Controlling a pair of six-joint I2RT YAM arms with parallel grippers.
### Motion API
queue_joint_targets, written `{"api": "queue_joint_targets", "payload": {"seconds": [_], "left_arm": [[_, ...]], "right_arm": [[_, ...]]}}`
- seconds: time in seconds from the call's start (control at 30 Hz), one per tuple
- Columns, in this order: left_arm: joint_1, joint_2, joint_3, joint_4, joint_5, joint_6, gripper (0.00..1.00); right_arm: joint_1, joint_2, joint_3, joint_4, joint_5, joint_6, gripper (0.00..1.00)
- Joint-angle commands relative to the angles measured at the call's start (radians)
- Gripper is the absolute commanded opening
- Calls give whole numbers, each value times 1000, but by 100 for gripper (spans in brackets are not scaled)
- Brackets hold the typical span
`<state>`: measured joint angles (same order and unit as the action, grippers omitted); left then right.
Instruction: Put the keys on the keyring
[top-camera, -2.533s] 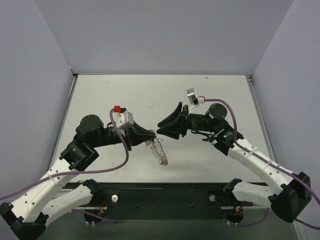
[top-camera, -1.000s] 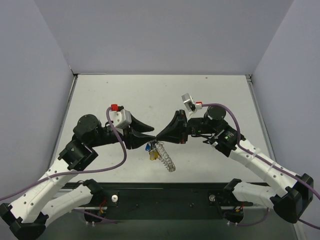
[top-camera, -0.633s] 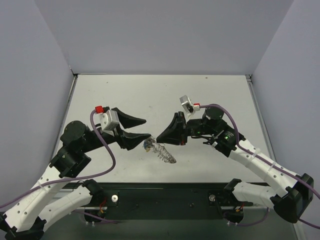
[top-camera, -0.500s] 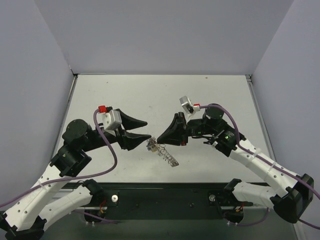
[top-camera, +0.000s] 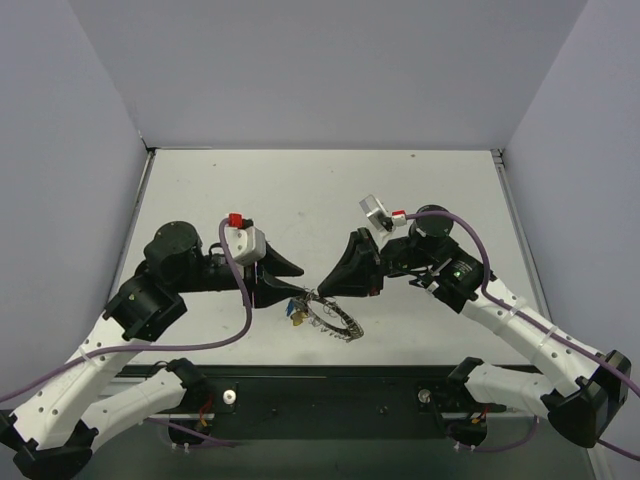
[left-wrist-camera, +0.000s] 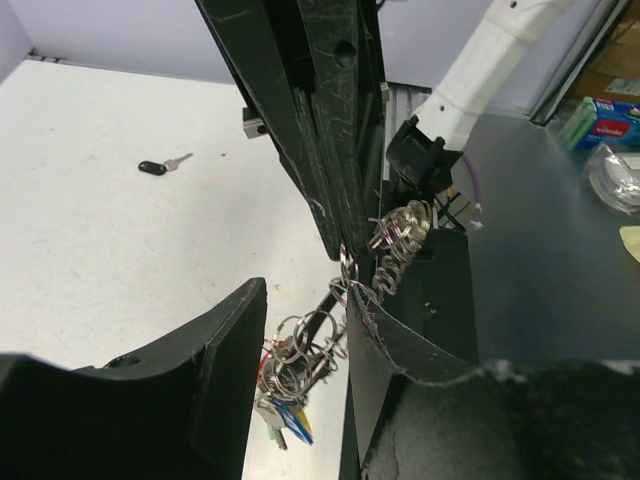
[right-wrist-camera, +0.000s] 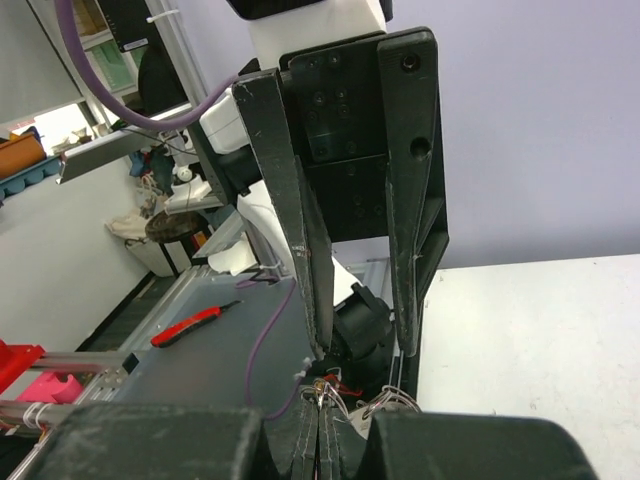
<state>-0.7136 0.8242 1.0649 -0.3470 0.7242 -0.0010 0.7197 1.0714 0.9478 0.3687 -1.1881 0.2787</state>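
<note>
Keyring (top-camera: 338, 320) is held in the air over the front middle of the counter (top-camera: 250, 190), a silvery loop of bumpy wire. The right claw (top-camera: 322, 291) grips its upper end, at about 11 o'clock of the loop. That claw's fingers are pressed together on the wire, which shows right at their tips in the right wrist view. The lower end of the keyring does not touch the counter.

The keys (top-camera: 295, 314) hang in a small bunch at about 9 o'clock of the keyring, with blue and yellow heads showing below a cluster of little rings.

The left claw (top-camera: 303, 283) faces the right one tip to tip. Its fingers (right-wrist-camera: 410, 200) are spread, and nothing is pinched between them. From its own wrist camera, the little rings and keys hang in the gap between them.

A lone black-headed key (left-wrist-camera: 160, 166) lies flat on the counter, well apart, at 10 o'clock in the left wrist view.
</note>
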Motion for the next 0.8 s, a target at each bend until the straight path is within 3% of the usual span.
{"api": "queue_joint_targets", "payload": {"seconds": [0.0, 0.33, 0.77], "left_arm": [[3, 0, 53, -58, 84, 44, 47], [3, 69, 69, -92, 216, 36, 46], [3, 99, 81, -144, 172, 75, 25]], "right_arm": [[-6, -34, 54, 76, -56, -27, 0], [-6, -33, 55, 75, -57, -24, 0], [-6, -34, 55, 75, -57, -27, 0]]}}
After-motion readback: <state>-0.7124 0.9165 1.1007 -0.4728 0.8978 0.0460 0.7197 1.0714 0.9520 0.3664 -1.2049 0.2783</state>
